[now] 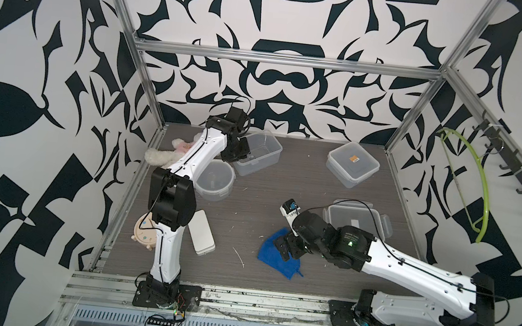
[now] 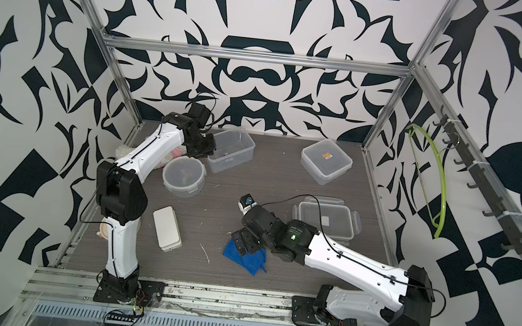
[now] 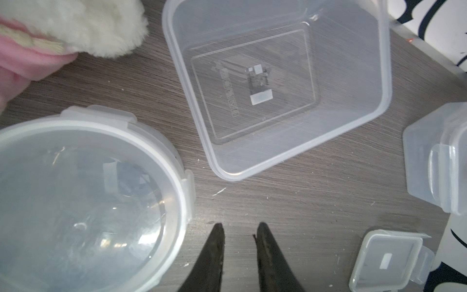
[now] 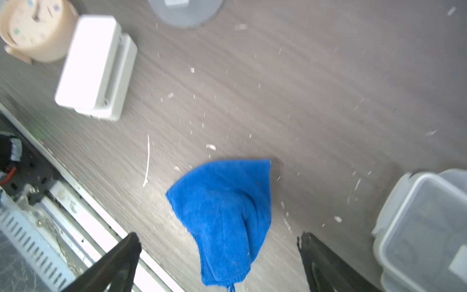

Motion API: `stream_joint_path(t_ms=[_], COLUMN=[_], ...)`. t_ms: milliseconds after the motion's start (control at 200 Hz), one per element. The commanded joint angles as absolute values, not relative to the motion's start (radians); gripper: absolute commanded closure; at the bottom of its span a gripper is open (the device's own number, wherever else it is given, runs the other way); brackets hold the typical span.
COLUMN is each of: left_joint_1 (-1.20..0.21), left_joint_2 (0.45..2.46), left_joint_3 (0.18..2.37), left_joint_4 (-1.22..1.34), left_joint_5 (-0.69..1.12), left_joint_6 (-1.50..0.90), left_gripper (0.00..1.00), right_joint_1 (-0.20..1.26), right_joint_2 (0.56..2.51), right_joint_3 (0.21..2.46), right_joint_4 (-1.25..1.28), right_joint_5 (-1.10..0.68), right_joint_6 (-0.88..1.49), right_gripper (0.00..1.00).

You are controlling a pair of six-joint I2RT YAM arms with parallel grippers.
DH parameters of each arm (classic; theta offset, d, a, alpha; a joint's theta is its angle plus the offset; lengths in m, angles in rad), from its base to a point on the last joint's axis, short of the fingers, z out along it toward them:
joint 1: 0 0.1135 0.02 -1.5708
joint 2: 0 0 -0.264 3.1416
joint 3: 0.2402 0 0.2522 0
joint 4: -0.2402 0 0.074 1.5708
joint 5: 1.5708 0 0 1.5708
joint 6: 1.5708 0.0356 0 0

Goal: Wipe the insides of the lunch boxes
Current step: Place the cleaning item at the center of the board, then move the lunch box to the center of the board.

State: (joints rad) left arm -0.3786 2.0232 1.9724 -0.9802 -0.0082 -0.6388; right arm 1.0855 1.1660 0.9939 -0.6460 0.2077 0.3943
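Three translucent plastic lunch boxes stand on your wood-grain table (image 1: 247, 209) in both top views: the open rectangular lunch box (image 1: 261, 152) and lidded round lunch box (image 1: 215, 182) at back left, the square lunch box (image 1: 352, 164) well apart. Left wrist: your left gripper (image 3: 238, 227), jaws narrowly apart and empty, hangs over bare table between the first two. Right wrist: the crumpled blue cloth (image 4: 222, 207) lies between your right gripper's (image 4: 218, 235) wide-spread jaws, clear of both.

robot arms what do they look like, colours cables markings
The left arm and right arm have smooth white shells, black joint housings and thin black cables clipped alongside. A green light glows on the right arm's black joint. Gripper fingers are black and tapered.
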Motion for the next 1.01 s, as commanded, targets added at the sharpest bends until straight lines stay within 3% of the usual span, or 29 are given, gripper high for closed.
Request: stream_joint_path(t_ms=[0, 115, 170, 235, 285, 435, 680, 825, 1000], left_joint_1=[-0.443, -0.523, -0.569, -0.623, -0.658, -0.711, -0.712, -0.712, -0.712], left_joint_2=[1.999, 2.080, 2.157, 2.252, 2.315, 2.389, 2.406, 2.430, 2.452], left_joint_3=[1.988, 2.092, 2.188, 2.315, 2.397, 2.433, 2.366, 2.375, 2.366], left_joint_4=[-0.983, -0.972, -0.988, -1.031, -1.062, -1.035, -0.916, -0.895, -0.867], left_joint_5=[-0.017, 0.034, 0.074, 0.097, 0.108, 0.165, 0.265, 0.293, 0.309], left_joint_6=[-0.637, -0.644, -0.632, -0.610, -0.591, -0.574, -0.588, -0.582, -0.586], left_gripper=[0.72, 0.70, 0.70, 0.69, 0.68, 0.51, 0.46, 0.46, 0.46], right_joint_1=[1.066, 0.903, 0.722, 0.497, 0.367, 0.181, -0.013, -0.047, -0.046], right_joint_2=[1.173, 1.191, 1.218, 1.261, 1.318, 1.549, 1.891, 2.039, 2.055], right_joint_3=[1.027, 1.063, 1.089, 1.121, 1.164, 1.363, 1.670, 1.846, 1.817], right_joint_4=[-0.702, -0.671, -0.617, -0.525, -0.486, -0.456, -0.420, -0.415, -0.239], right_joint_5=[0.311, 0.402, 0.347, 0.226, 0.151, 0.183, 0.106, 0.212, 0.382], right_joint_6=[0.335, 0.306, 0.305, 0.329, 0.358, 0.336, 0.369, 0.259, 0.095], right_gripper=[0.01, 0.14, 0.32, 0.36, 0.35, 0.08, 0.07, 0.03, 0.01])
